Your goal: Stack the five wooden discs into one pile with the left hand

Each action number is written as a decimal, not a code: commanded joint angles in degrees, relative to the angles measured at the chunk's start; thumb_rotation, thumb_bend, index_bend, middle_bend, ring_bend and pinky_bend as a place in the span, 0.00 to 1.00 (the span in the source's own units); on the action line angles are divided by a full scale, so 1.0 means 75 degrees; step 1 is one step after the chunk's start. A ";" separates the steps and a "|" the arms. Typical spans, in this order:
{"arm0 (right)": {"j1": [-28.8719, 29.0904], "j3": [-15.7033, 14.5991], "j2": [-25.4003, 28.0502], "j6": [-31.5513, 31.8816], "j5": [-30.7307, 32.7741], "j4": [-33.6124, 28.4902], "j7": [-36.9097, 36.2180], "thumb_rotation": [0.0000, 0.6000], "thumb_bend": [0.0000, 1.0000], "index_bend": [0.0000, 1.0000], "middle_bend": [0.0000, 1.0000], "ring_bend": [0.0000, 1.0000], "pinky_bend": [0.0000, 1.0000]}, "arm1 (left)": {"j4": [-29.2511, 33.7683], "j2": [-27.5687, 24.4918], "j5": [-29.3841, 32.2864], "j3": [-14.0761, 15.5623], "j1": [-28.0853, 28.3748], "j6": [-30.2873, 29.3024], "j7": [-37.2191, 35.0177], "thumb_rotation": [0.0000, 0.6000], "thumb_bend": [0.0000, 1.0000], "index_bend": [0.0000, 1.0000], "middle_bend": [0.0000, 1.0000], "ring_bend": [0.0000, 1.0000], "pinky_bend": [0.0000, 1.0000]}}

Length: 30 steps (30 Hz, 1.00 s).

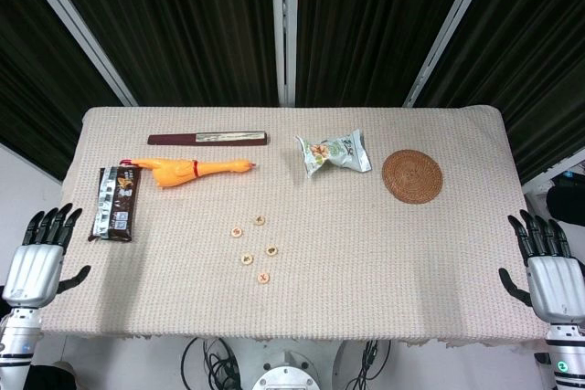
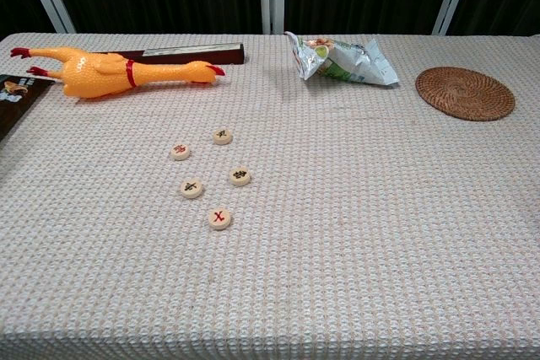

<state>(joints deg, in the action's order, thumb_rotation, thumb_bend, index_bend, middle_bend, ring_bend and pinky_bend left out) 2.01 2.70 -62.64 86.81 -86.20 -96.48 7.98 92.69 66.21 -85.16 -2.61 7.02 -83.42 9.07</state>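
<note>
Several small wooden discs with red or dark marks lie loose and apart on the beige cloth, left of the table's middle, none on top of another. One disc is farthest back, another disc is nearest the front. My left hand hovers open at the table's left edge, well away from the discs. At the right edge my right hand is open too. Neither hand shows in the chest view.
A yellow rubber chicken lies behind the discs, with a dark flat box behind it. A dark snack packet lies far left. A crumpled snack bag and a woven coaster lie back right.
</note>
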 commanded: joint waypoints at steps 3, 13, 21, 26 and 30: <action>0.0002 0.0004 -0.0004 -0.0003 -0.0009 -0.0015 0.0004 1.00 0.26 0.00 0.00 0.00 0.00 | 0.0022 -0.0021 0.0001 0.0026 -0.0006 0.0016 0.0006 1.00 0.19 0.00 0.00 0.00 0.00; -0.0097 0.0014 0.0056 0.0223 -0.0130 -0.0017 -0.0208 1.00 0.26 0.00 0.00 0.00 0.00 | 0.0281 -0.0056 -0.0282 0.0170 0.0019 0.0028 -0.0007 1.00 0.19 0.01 0.00 0.00 0.00; -0.0042 0.0043 0.0069 0.0095 -0.0078 0.0002 -0.0267 1.00 0.27 0.00 0.00 0.00 0.00 | 0.0715 -0.0089 -0.0710 0.0378 0.0263 0.0405 0.0034 1.00 0.19 0.07 0.00 0.00 0.00; 0.0010 0.0061 0.0098 -0.0095 0.0083 0.0026 -0.0260 1.00 0.27 0.00 0.00 0.00 0.00 | 0.1011 0.0053 -0.1110 0.0565 0.0706 0.1130 0.0413 1.00 0.19 0.11 0.00 0.00 0.00; -0.0021 0.0091 0.0142 -0.0024 0.0094 0.0015 -0.0393 1.00 0.27 0.00 0.00 0.00 0.00 | 0.1079 0.0411 -0.1161 0.0528 0.1095 0.1710 0.0801 1.00 0.20 0.12 0.00 0.00 0.00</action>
<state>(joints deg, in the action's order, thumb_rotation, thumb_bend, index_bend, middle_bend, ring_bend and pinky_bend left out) 1.93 3.32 -61.69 86.49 -85.50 -96.36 5.32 100.23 67.88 -93.48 1.31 13.66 -72.53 13.66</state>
